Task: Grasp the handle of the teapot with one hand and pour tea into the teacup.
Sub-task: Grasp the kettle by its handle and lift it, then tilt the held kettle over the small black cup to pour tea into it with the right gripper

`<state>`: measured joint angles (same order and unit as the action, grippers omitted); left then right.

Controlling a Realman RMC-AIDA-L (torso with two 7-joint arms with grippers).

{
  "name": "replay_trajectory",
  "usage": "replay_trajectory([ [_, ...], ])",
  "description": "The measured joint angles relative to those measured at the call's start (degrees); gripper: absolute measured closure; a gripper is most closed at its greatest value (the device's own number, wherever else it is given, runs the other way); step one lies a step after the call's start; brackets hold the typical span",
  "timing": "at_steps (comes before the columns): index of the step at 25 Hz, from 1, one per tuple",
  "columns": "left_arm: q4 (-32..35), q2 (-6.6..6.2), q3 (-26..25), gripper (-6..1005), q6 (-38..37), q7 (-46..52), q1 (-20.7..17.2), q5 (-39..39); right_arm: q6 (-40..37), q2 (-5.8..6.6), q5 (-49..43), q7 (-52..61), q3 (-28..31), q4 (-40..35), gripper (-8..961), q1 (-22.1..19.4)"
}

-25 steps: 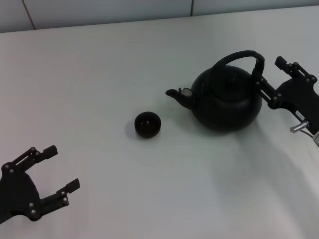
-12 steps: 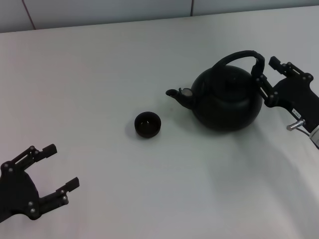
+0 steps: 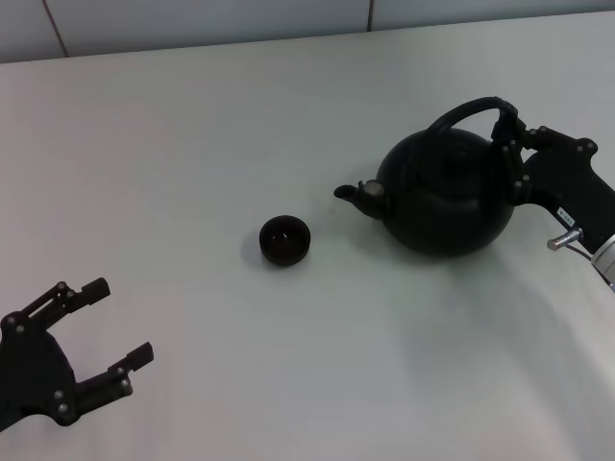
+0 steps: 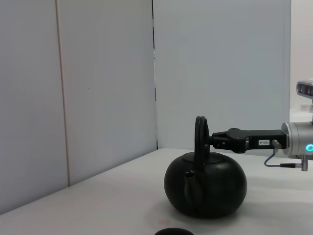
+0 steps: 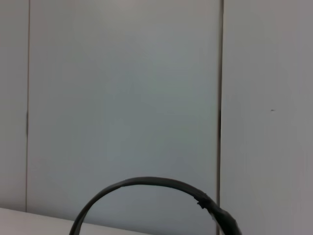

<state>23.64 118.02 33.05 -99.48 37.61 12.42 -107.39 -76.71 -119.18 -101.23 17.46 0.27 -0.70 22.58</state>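
Item 1. Large round matte-black teapot point(image 3: 447, 200): stands on the plain white table point(image 3: 192, 125), right of centre. Its short stubby spout point(image 3: 357, 195) points left, so the pot's long axis runs left to right.

Item 2. Thick black arched bail handle point(image 3: 471, 109): loops over the pot's top, its arch lying along the same left-right line. In the right wrist view only the upper arc point(image 5: 161, 185) shows against the wall panels.

Item 3. Tiny round black handleless teacup point(image 3: 285, 240): left of the spout and slightly nearer, apart from the pot, in line with the spout's direction.

Item 4. Black right gripper point(image 3: 514, 144): at the handle's right end, reaching in from the right; the left wrist view shows it meeting the handle point(image 4: 201, 138) below the top of the arch. It appears clamped on the handle. Judgement: the pour turns on carrying and tipping the pot leftward, spout toward the cup; the right arm is plainly the nearer one.

Item 5. Black left gripper point(image 3: 110, 331): parked near the front left corner, well apart from cup and pot, fingers spread.

Item 6. Writing: a small white label on the right gripper body point(image 4: 263, 142), characters too small to read. No brand visible on pot or cup.
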Motion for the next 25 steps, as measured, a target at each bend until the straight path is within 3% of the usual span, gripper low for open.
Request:
replay_trajectory([
  [6,0.0,0.11,0.0,157,-0.2,0.0,-0.1,0.0,-0.2,-0.05,0.1,0.0,0.8,0.0,871,0.3],
  [25,-0.3,0.22,0.0,158,-0.3,-0.5,0.5,0.8,6.4,0.40,-0.1,3.6,2.3,-0.7,871,10.6],
])
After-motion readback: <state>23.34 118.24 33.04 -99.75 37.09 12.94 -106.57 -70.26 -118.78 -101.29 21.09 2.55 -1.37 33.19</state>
